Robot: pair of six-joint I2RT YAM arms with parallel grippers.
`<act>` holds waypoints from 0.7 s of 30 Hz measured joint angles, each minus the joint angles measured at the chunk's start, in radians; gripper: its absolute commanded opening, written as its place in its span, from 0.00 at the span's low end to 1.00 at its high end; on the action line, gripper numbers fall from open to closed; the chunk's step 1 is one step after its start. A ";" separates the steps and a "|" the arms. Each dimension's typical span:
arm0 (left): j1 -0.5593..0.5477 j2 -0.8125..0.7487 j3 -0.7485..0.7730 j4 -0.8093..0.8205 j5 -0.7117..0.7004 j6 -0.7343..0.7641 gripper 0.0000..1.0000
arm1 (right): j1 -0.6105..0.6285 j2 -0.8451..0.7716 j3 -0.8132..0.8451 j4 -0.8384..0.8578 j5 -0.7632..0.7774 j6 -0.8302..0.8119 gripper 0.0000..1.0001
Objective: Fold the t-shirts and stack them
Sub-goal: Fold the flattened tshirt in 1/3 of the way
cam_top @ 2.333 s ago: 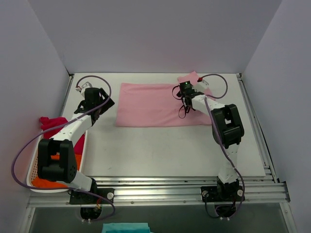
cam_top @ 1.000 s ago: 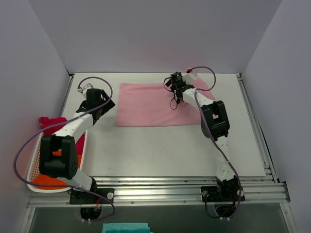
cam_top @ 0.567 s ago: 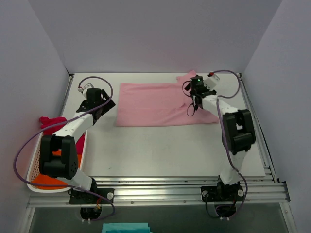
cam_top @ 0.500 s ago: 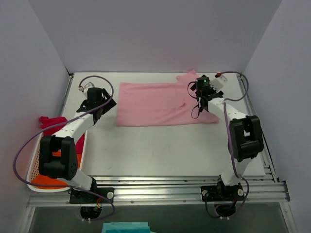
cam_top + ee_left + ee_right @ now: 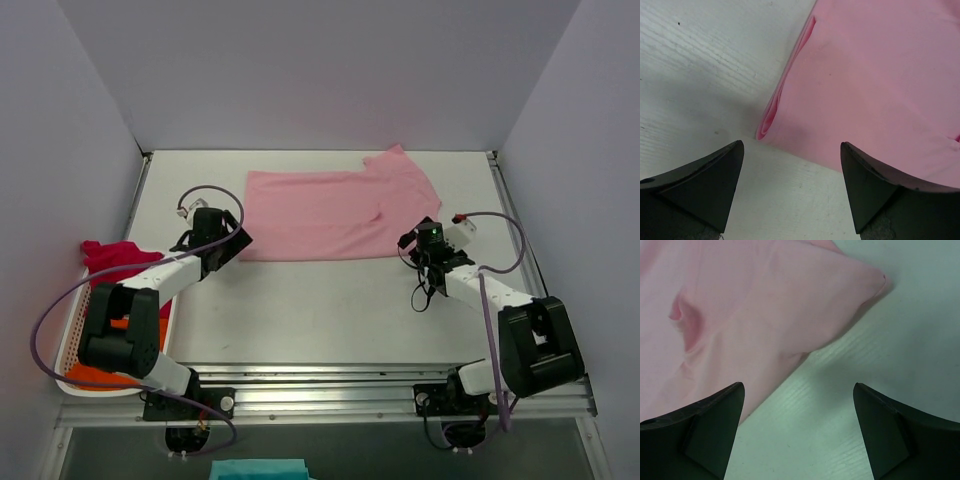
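White table [image 5: 330, 310] w/ plain grey walls [image 5: 320, 70] round it. White basket [image 5: 68, 340] at its left edge. Metal rails [image 5: 330, 385] along near side. Sth teal [image 5: 257, 469] below them.

Bright, soft, even light falls from above. In the top view the white bench [image 5: 330, 310] is uniformly lit, the arms cast only faint, diffuse shadows, and the walls read pale lavender. In the left wrist view a soft grey shadow lies on the bench left of the light pink t-shirt [image 5: 875, 80] where it folds. The right wrist view has a greenish cast, with a shadow along the sleeve's right edge. The left claw [image 5: 791, 150] and right claw [image 5: 797, 390] show as dark, featureless, slightly blurred shapes.
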 measured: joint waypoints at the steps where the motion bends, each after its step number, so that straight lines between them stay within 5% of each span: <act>1: 0.000 0.002 -0.010 0.010 0.005 -0.006 0.87 | -0.001 0.011 -0.016 0.001 -0.011 0.006 0.86; 17: 0.005 0.141 0.000 0.121 0.030 -0.036 0.85 | -0.094 0.307 0.069 0.234 -0.043 0.038 0.83; 21: 0.010 0.164 0.017 0.130 0.037 -0.036 0.81 | -0.100 0.355 0.101 0.275 -0.044 0.041 0.68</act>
